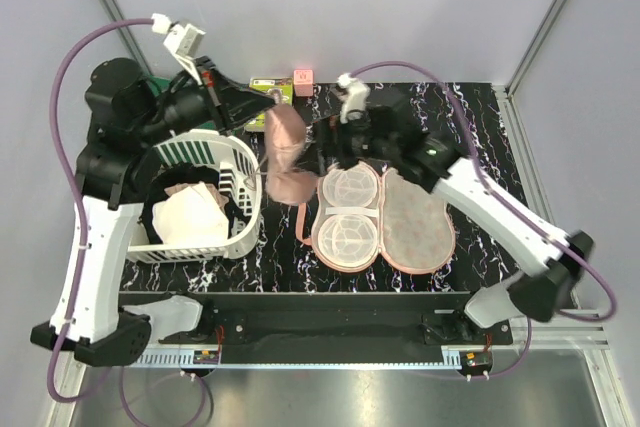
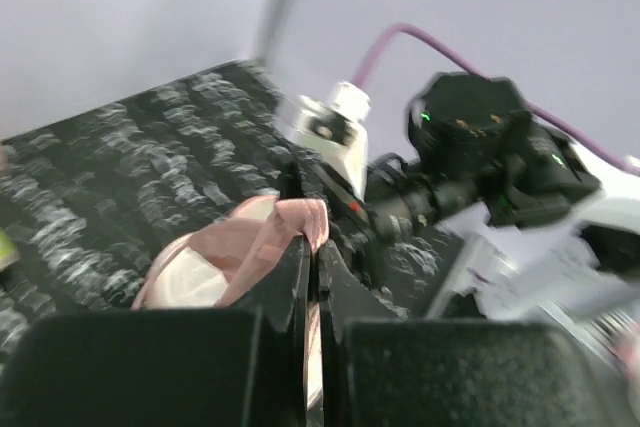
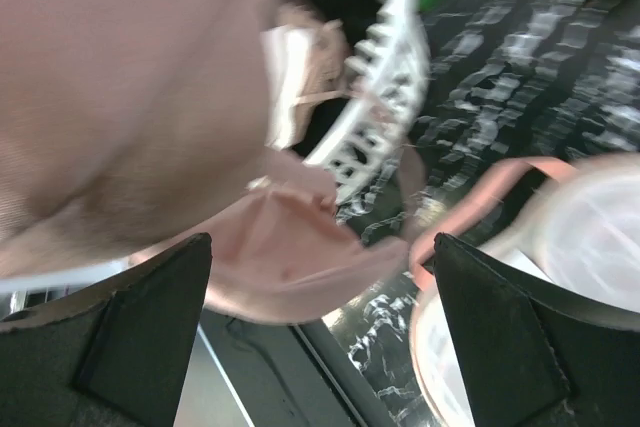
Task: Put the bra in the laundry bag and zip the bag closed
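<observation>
The salmon-pink bra (image 1: pixel 286 154) hangs lifted just left of the laundry bag (image 1: pixel 382 219), which lies open flat on the black marbled mat with its white mesh lobes on the left. My left gripper (image 1: pixel 268 115) is shut on the bra's top edge; the pink fabric (image 2: pixel 290 222) bunches at its fingertips in the left wrist view. My right gripper (image 1: pixel 325 142) is open next to the bra; its wrist view shows the bra (image 3: pixel 150 117) filling the upper left between the spread fingers and the bag's pink rim (image 3: pixel 500 187) at right.
A white slatted basket (image 1: pixel 205 197) with white and black clothes stands at the left, close under the bra. A small pink block (image 1: pixel 303 77) and a green-yellow item (image 1: pixel 270 90) sit at the mat's far edge.
</observation>
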`<state>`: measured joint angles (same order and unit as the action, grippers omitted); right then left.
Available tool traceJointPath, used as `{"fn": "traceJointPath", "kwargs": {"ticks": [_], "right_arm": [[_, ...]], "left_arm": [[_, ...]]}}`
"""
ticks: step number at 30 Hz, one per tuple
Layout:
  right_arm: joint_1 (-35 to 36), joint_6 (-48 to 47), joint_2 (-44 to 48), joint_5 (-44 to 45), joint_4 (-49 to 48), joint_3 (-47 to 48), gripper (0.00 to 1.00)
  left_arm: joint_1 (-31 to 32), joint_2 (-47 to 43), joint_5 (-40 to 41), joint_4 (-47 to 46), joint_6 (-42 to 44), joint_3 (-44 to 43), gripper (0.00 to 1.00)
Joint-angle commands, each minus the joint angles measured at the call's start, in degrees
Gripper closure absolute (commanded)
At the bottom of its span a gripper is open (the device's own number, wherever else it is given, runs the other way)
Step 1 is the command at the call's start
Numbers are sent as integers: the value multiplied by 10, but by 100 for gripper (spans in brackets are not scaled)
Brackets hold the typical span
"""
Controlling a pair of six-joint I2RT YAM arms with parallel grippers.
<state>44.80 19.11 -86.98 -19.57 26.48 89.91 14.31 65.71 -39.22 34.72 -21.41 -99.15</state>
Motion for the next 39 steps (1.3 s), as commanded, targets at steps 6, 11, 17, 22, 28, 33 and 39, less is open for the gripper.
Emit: {"fn": "traceJointPath", "kwargs": {"ticks": [6,11,17,22,28,33,39], "right_arm": [[-181,134,210,190,203,-148,0],[-303,148,262,118,209,-267,0],[-356,156,282,97,222,-304,0],[-407,128,284,107,242,-276,0],[-415,126,278,123,253,-260,0],[-415,141,275,93,249,-286,0],[-415,153,305,74,247,-340,0]], "left_arm": [[160,163,-53,-89,-2,-160,100],[217,253,-23,-90,45,-207,100],[240,364,8,-25,97,-308,100],[253,384,-26,-24,86,-337,100],[263,381,-45,-13,130,-291,100],[270,386,-65,53,199,-263,100],[344,305,85,52,252,-1,100]]}}
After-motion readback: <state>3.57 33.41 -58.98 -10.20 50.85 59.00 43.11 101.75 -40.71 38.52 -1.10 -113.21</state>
